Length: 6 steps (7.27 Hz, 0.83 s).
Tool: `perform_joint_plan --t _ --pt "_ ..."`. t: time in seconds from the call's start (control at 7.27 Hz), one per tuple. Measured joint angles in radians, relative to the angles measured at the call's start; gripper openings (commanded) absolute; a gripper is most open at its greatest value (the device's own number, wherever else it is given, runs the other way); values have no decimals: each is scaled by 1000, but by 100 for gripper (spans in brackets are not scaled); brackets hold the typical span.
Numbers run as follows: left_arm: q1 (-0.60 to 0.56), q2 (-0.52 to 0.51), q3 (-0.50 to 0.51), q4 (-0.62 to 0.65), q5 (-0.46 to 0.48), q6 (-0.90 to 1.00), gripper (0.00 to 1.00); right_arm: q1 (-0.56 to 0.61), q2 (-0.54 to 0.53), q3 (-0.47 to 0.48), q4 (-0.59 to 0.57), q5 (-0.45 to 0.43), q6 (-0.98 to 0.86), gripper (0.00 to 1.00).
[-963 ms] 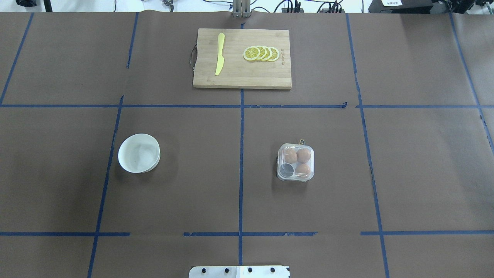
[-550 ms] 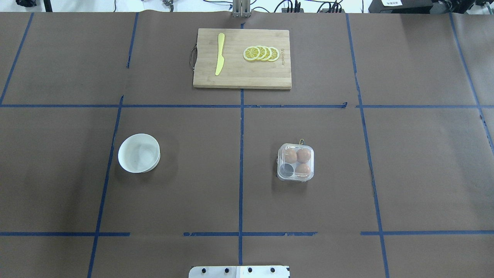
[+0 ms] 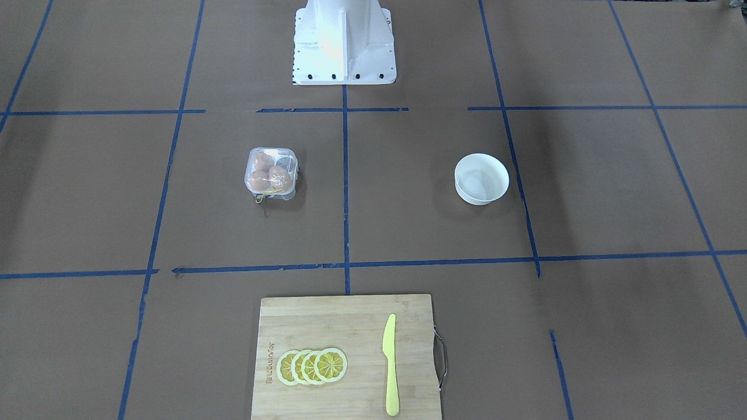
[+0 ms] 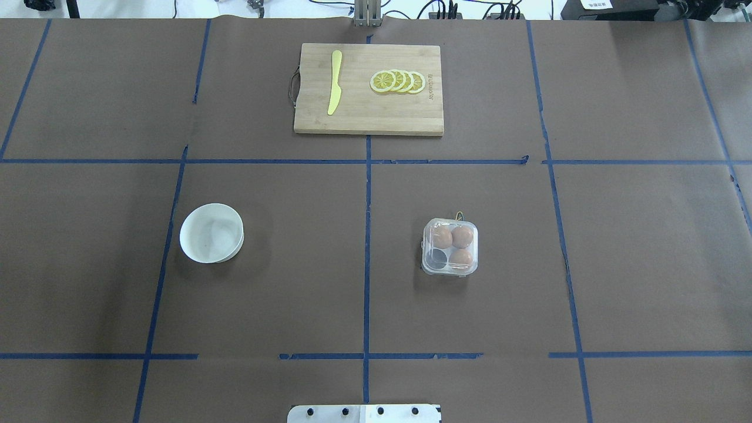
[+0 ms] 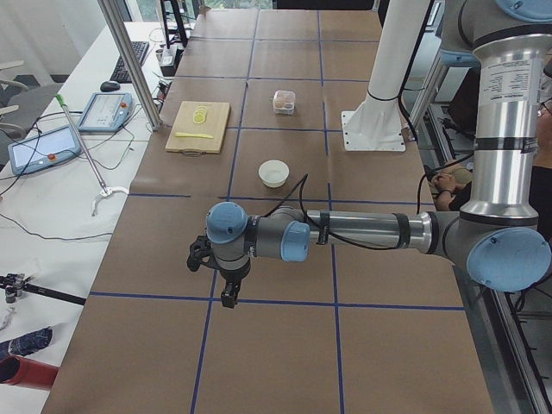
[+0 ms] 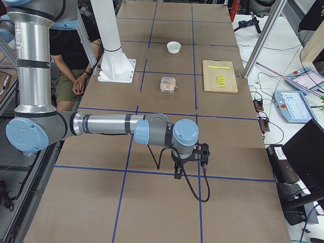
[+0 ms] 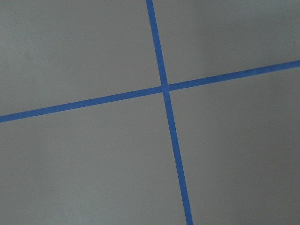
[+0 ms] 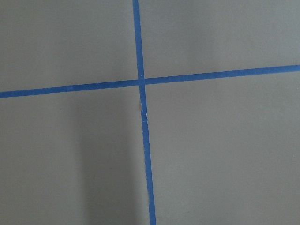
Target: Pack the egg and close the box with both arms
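Observation:
The clear box (image 4: 435, 226) stands right of the table's middle, its lid down, a yellow string (image 3: 264, 196) at its far corner. Three brown eggs (image 4: 442, 238) lie in it; the near-left cup looks dark and empty. The box also shows in the front view (image 3: 271, 153). Neither gripper shows in the overhead or front views. In the left side view my left gripper (image 5: 226, 299) hangs over bare table far from the box. In the right side view my right gripper (image 6: 177, 174) does the same. I cannot tell whether either is open. Both wrist views show only tape lines.
An empty white bowl (image 4: 211, 232) stands left of the middle. A wooden cutting board (image 4: 369, 117) at the far centre carries a yellow knife (image 4: 334, 82) and lemon slices (image 4: 398, 81). The white pedestal base (image 3: 343, 41) is at the near edge.

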Motion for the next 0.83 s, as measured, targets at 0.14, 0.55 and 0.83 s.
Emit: perform_joint_plan --t 0.14,0.55,0.83 --pt "-1 -1 0 0 0 0 100 0 -1 -4 0 -2 1 100" --pt "-2 -1 0 -2 0 1 100 -1 8 -22 3 -11 3 100" --pt "-3 0 0 -4 -1 2 100 -1 12 -23 3 -17 3 100"
